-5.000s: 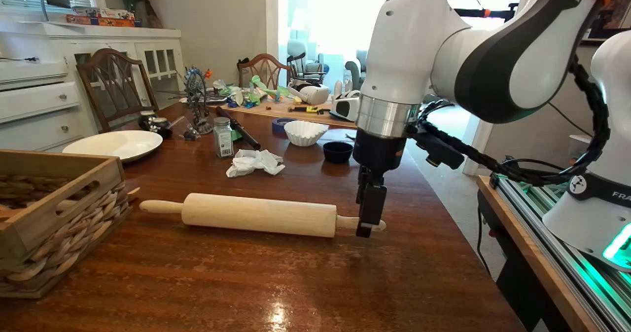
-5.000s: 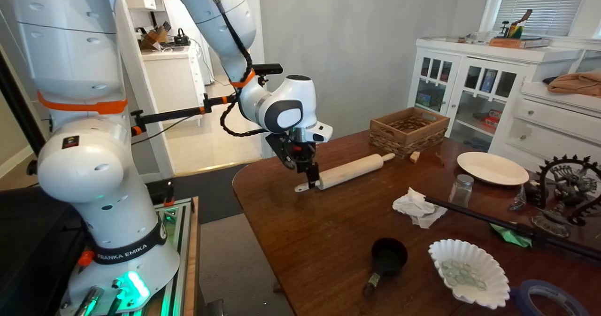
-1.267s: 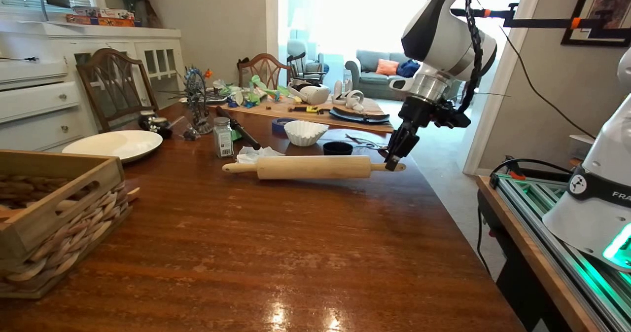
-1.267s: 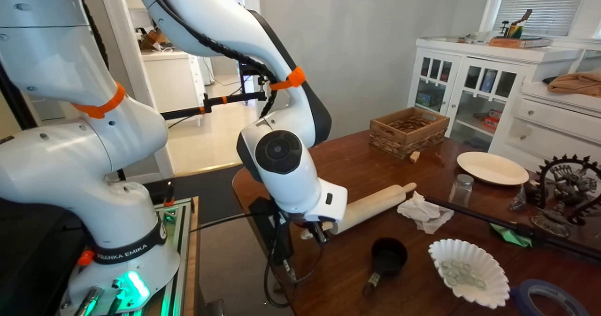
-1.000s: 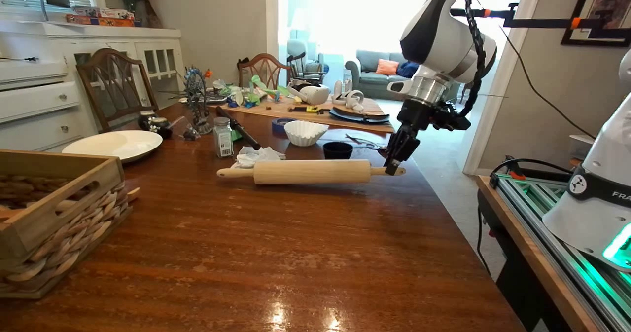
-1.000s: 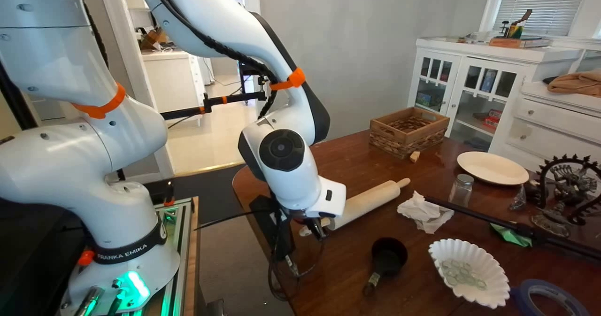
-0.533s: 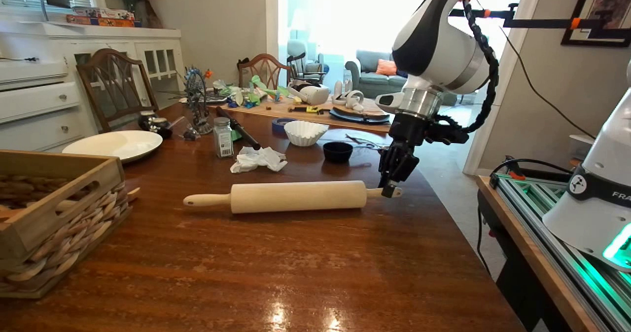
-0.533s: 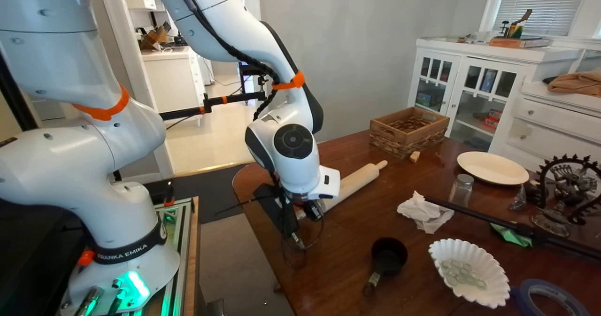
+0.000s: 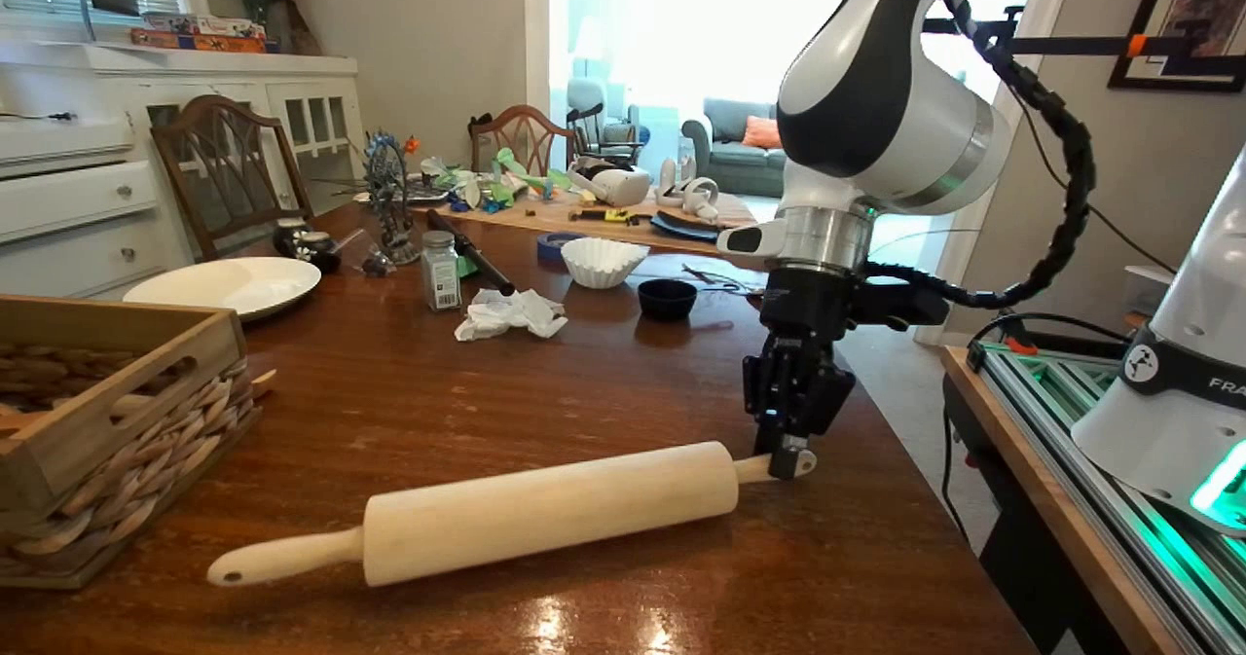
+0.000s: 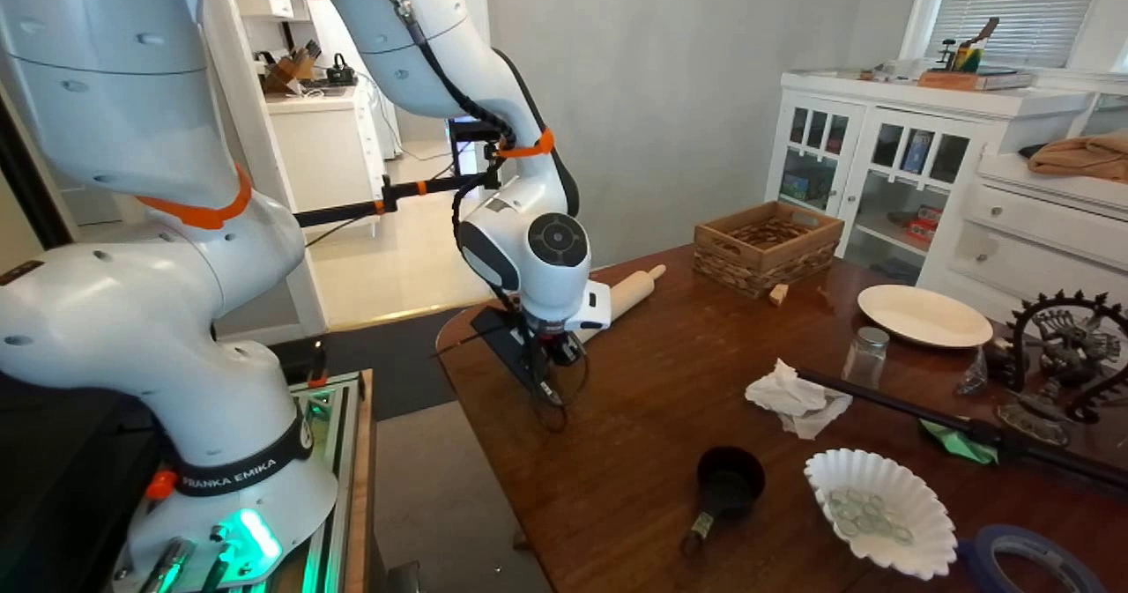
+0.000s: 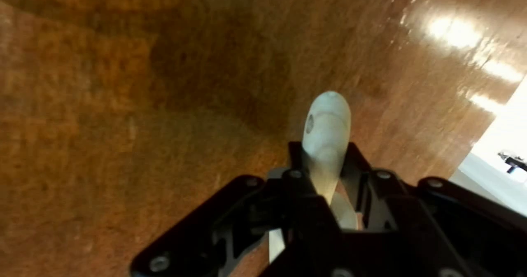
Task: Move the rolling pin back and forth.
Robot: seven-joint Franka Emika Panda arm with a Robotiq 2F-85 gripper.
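The pale wooden rolling pin (image 9: pixel 550 514) lies slanted across the brown table in an exterior view. Its free handle (image 9: pixel 282 558) points toward the lower left, close to the woven basket. My gripper (image 9: pixel 783 453) is shut on the handle at the opposite end, whose rounded tip pokes out past the fingers. In the wrist view that handle tip (image 11: pixel 329 122), with a small hole in its side, is pinched between both fingertips of the gripper (image 11: pixel 323 157). From the other side, the arm hides the gripped end, and only part of the barrel (image 10: pixel 631 293) shows.
The wood-and-wicker basket (image 9: pixel 146 460) stands at the left. Farther back are a white plate (image 9: pixel 234 283), a glass jar (image 9: pixel 441 275), crumpled white paper (image 9: pixel 511 314), a black cup (image 9: pixel 667 300) and a white fluted bowl (image 10: pixel 921 536). The table edge runs beside my arm.
The held rolling pin has come away from the crumpled paper and cup, past its place of five seconds ago. Its free end has swung nearer the basket. My gripper has closed on the handle.
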